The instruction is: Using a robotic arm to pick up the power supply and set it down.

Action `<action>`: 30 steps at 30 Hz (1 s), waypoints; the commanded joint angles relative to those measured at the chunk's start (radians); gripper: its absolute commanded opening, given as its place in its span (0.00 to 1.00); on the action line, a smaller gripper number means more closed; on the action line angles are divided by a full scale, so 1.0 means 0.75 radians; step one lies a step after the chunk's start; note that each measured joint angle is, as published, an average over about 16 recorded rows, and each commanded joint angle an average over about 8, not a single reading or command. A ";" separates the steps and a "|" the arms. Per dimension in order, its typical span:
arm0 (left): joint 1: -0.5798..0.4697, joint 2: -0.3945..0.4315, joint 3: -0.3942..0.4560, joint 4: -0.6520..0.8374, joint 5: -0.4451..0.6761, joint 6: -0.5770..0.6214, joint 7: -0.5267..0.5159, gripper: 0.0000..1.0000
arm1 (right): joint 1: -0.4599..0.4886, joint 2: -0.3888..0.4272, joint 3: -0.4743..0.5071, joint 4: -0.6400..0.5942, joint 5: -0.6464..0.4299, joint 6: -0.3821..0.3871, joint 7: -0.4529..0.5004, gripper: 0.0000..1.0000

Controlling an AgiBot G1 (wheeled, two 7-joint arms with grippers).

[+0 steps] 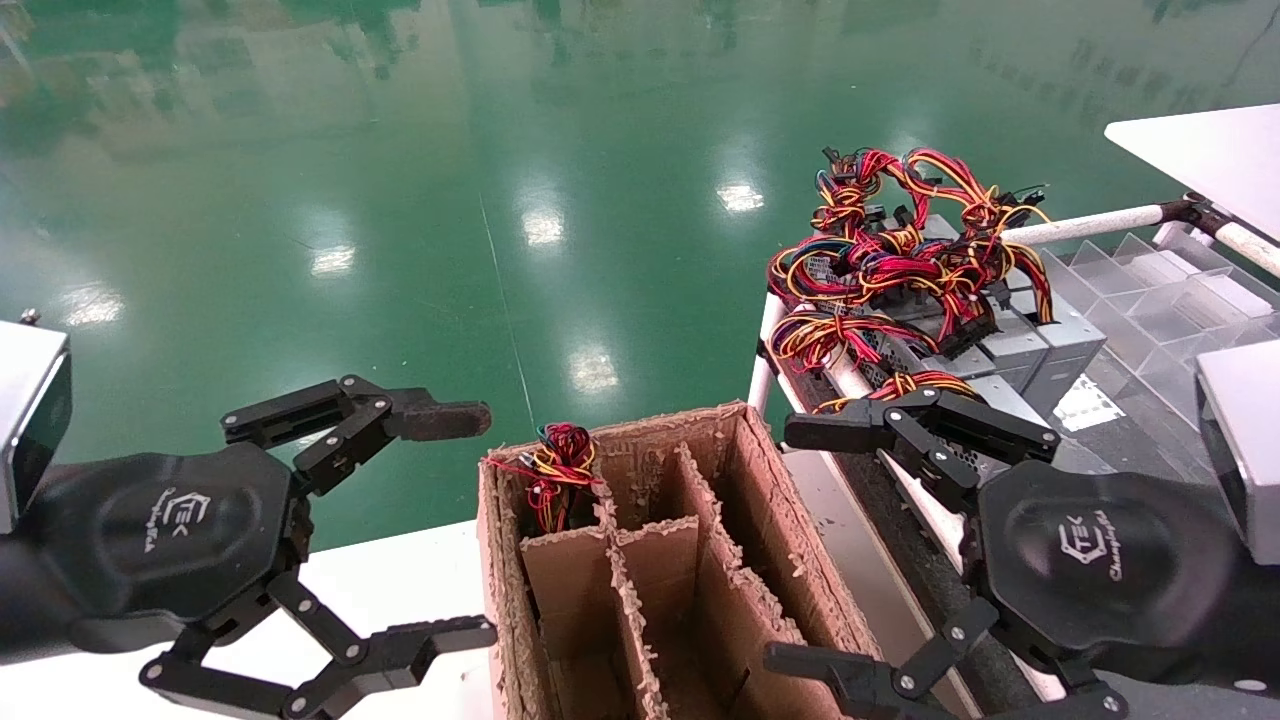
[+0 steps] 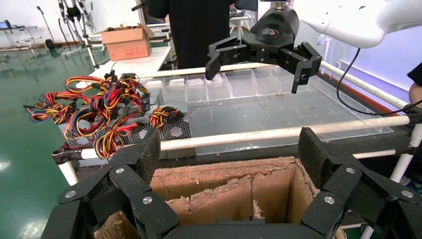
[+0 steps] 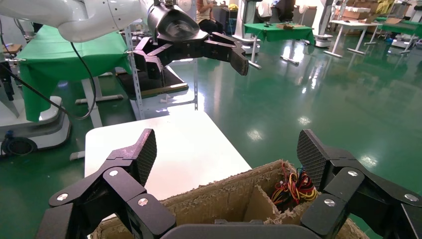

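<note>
The power supply (image 1: pixel 915 382), a grey metal box with one compact wire bundle, lies at the near end of a row of similar units, on the rack to the right; the left wrist view shows its perforated side (image 2: pixel 171 130). My right gripper (image 1: pixel 780 545), all black, hangs open and empty just in front of it, over the cardboard box's right side, with its upper finger (image 1: pixel 850 428) crossing the unit. The right wrist view shows this gripper (image 3: pixel 226 149) holding nothing. My left gripper (image 1: pixel 485 525) stands open and empty at the box's left side.
The cardboard box (image 1: pixel 760 500) has frayed dividers; another unit's wire bundle (image 1: pixel 555 468) sticks out of its far left compartment. Tangled wires (image 1: pixel 900 250) loop over the other grey units (image 1: pixel 1040 350). A clear divided tray (image 1: pixel 1150 300) and a white pipe rail (image 1: pixel 1080 228) lie beyond.
</note>
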 commanded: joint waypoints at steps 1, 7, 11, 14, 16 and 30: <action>0.000 0.000 0.000 0.000 0.000 0.000 0.000 0.00 | 0.000 0.000 0.000 0.000 0.000 0.000 0.000 1.00; 0.000 0.000 0.000 0.000 0.000 0.000 0.000 0.00 | 0.000 0.000 0.000 0.000 0.000 0.000 0.000 1.00; 0.000 0.000 0.000 0.000 0.000 0.000 0.000 0.00 | 0.000 0.000 0.000 0.000 0.000 0.000 0.000 1.00; 0.000 0.000 0.000 0.000 0.000 0.000 0.000 0.00 | 0.000 0.000 0.000 0.000 0.000 0.000 0.000 1.00; 0.000 0.000 0.000 0.000 0.000 0.000 0.000 0.00 | 0.000 0.000 0.000 0.000 0.000 0.000 0.000 1.00; 0.000 0.000 0.000 0.000 0.000 0.000 0.000 0.00 | 0.000 0.000 0.000 0.000 0.000 0.000 0.000 1.00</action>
